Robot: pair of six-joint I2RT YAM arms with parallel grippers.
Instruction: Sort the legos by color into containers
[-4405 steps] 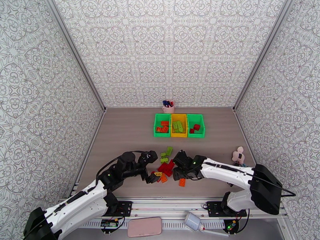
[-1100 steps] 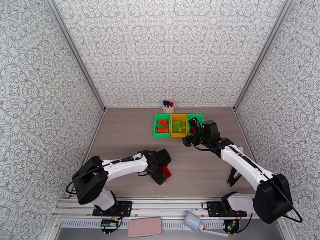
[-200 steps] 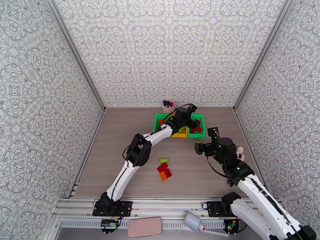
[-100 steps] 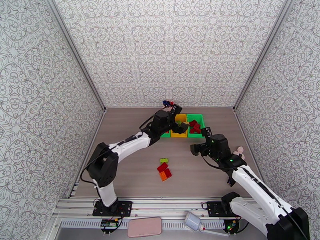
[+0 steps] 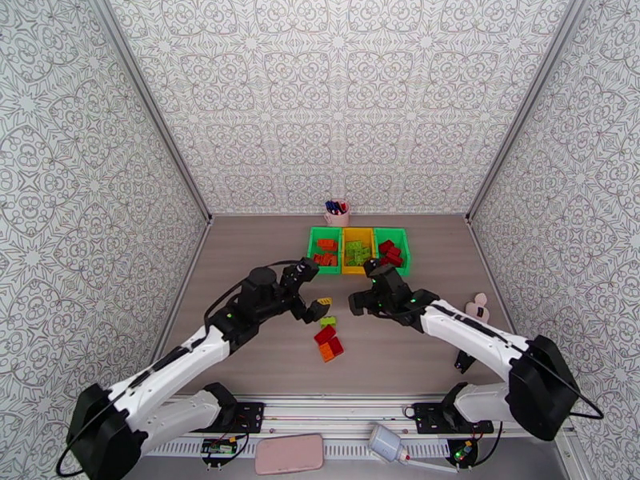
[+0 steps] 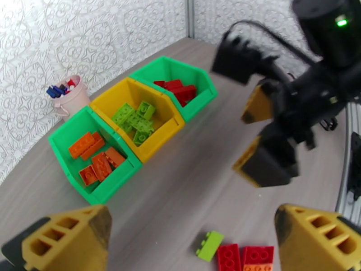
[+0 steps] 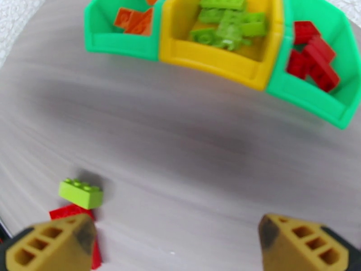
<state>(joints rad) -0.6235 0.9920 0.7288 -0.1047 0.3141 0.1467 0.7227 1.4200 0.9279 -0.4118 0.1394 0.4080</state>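
Left pincer and right pincer both gape wide and empty, facing each other just beyond the loose legos. One green, two red and one orange brick lie clustered on the surface, likely the next picks. Farther back, the containers keep orange, green and red bricks apart by colour.

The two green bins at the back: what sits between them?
A yellow bin holding light green bricks, plain in the left wrist view.
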